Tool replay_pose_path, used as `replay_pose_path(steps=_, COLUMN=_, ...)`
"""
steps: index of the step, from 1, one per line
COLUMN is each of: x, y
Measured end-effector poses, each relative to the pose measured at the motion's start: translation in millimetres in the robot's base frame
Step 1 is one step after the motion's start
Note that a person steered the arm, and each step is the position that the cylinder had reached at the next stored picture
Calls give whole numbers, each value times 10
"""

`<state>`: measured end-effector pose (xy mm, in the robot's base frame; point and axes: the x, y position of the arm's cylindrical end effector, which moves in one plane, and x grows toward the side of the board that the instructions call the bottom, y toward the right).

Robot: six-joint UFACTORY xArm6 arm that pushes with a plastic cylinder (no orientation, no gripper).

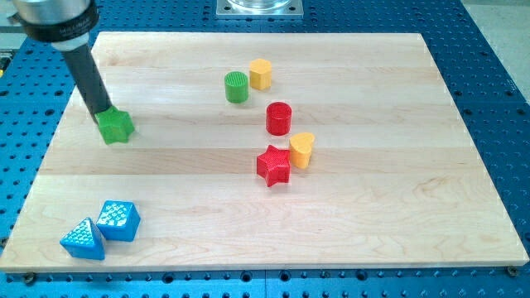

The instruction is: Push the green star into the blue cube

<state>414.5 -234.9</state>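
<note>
Tip on star, top-left of board; no jaws fitted.
My tip [104, 112] touches small green plastic star [115, 126]: light, rigid, prob. spins; push top face toward blue ribbed plastic cube [118, 220].

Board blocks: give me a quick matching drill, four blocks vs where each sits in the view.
Blocks:
1. green star
2. blue cube
3. red star
4. green cylinder

Places:
A. bottom left, touching a blue triangular block
B. centre, touching a yellow heart
C. upper left, my tip at its top edge
D. upper middle, beside a yellow hexagonal block

Pairs: 1-C, 2-A, 3-B, 4-D
</note>
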Motion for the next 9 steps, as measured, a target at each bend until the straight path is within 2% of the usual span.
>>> replay_pose_path(steps=1, x=353, y=-14)
replay_pose_path(steps=2, x=2, y=180)
replay_pose_path(steps=3, x=-570, y=182)
replay_pose_path(steps=4, x=-673, y=231)
replay_pose_path(steps=5, x=89, y=231)
replay_pose_path(steps=6, x=659, y=228)
replay_pose_path(steps=7, x=602, y=291)
replay_pose_path(steps=8, x=-109, y=387)
replay_pose_path(steps=9, x=-309, y=389)
